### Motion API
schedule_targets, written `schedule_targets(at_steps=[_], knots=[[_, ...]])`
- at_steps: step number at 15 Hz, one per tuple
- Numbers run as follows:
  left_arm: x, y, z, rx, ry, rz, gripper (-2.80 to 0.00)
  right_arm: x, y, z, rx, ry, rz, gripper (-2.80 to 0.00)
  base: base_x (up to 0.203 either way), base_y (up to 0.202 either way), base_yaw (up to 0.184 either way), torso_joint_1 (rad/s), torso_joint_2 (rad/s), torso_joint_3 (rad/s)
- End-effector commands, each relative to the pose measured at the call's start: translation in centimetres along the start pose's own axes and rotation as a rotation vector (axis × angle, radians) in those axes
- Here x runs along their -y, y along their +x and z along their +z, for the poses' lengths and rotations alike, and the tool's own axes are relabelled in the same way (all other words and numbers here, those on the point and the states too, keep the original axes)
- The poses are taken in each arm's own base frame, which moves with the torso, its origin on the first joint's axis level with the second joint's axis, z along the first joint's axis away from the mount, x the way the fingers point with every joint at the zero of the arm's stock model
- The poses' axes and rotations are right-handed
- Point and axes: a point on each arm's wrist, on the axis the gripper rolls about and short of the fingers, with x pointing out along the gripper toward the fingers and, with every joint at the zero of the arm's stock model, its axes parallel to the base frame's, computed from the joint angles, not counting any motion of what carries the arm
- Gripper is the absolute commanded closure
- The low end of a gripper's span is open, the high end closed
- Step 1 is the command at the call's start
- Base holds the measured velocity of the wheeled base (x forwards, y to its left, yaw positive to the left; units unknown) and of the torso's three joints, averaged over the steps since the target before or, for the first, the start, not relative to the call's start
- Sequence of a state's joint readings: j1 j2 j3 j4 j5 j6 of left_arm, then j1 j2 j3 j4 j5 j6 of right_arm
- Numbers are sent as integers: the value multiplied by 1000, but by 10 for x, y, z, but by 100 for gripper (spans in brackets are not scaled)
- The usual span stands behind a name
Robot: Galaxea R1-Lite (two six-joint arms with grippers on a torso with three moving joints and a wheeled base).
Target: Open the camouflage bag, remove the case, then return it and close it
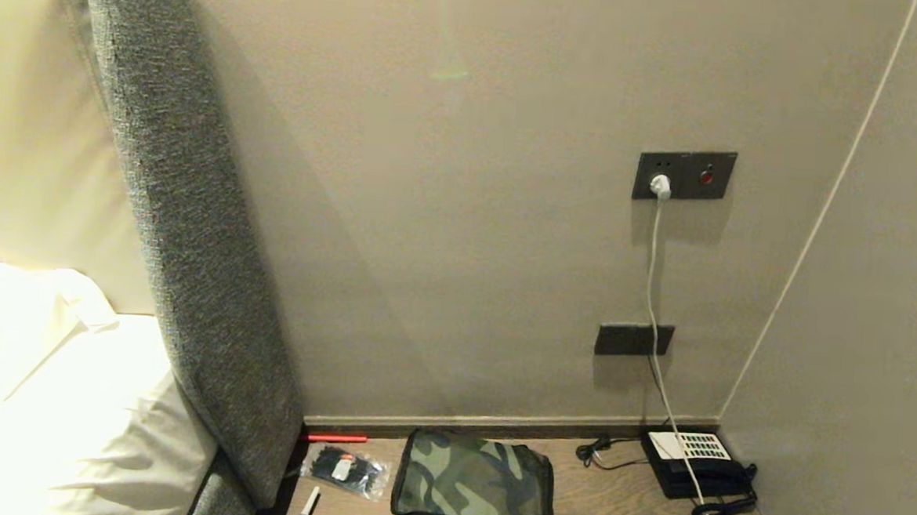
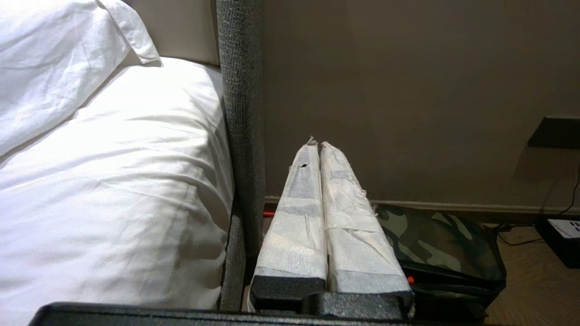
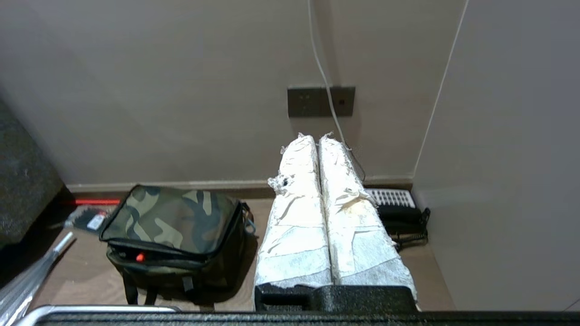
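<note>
The camouflage bag (image 1: 474, 486) sits shut on the wooden bedside surface at the bottom of the head view, its green-brown top up and a small red zip pull at its front. It shows too in the right wrist view (image 3: 172, 226) and partly in the left wrist view (image 2: 444, 244). The case is hidden. My left gripper (image 2: 318, 144) is shut and empty, held short of the bag, near the headboard. My right gripper (image 3: 317, 136) is shut and empty, beside the bag on the telephone's side. Neither arm shows in the head view.
A black telephone (image 1: 695, 458) with a white keypad stands at the right corner, a white cable (image 1: 653, 283) hanging down across it from a wall socket. A clear packet of black ties (image 1: 344, 468) and a red pen (image 1: 335, 438) lie left of the bag. The grey headboard (image 1: 193, 236) and white bed (image 1: 50, 409) are left.
</note>
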State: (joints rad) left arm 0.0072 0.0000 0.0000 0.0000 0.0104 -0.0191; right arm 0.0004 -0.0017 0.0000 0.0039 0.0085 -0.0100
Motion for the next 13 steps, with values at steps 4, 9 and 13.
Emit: schedule_targets(at_steps=[4,9,13], knots=[[0,0,0,-2,1,1,0,0,0,0,2,-1,1,0,0,0,0,1,3,70],[0,0,0,-2,1,-1,0,0,0,0,2,5,0,0,0,0,0,2,0,6],[0,0,0,-2,4,-1,0,0,0,0,2,5,2,0,0,0,0,0,0,0]])
